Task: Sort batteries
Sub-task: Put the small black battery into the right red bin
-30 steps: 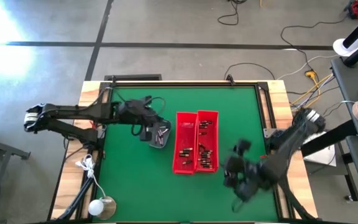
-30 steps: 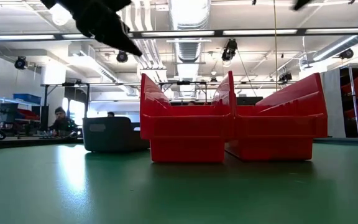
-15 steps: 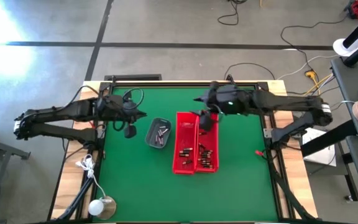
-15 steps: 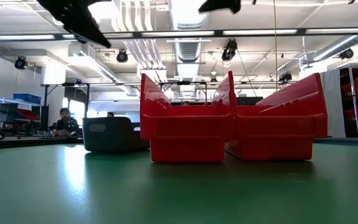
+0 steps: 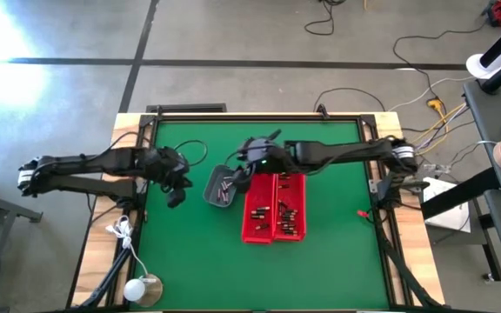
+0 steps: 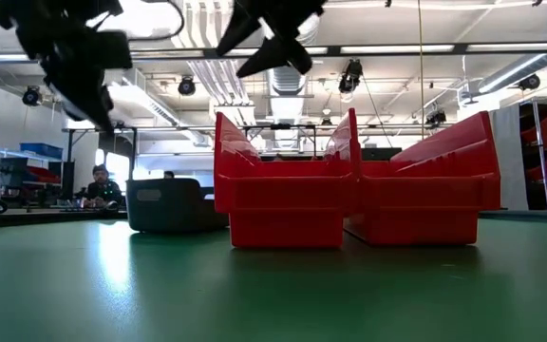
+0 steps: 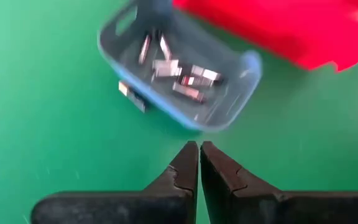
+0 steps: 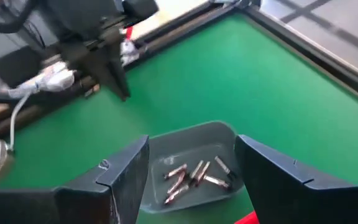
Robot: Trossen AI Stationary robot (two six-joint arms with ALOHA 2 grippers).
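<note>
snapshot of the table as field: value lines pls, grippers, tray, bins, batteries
left gripper: shut, empty, over the green mat beside the grey tray
right gripper: open, empty, above the grey tray
grey tray: left of the red bins, holds several batteries
red bins: two, side by side, mid-table, batteries scattered in both
loose battery: on the mat against the tray's outer wall

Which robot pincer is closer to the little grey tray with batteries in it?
The right. The right pincer hangs open just above the small grey rectangular tray's edge beside the red bins. The left pincer, shut, sits farther off on the tray's other side.
</note>
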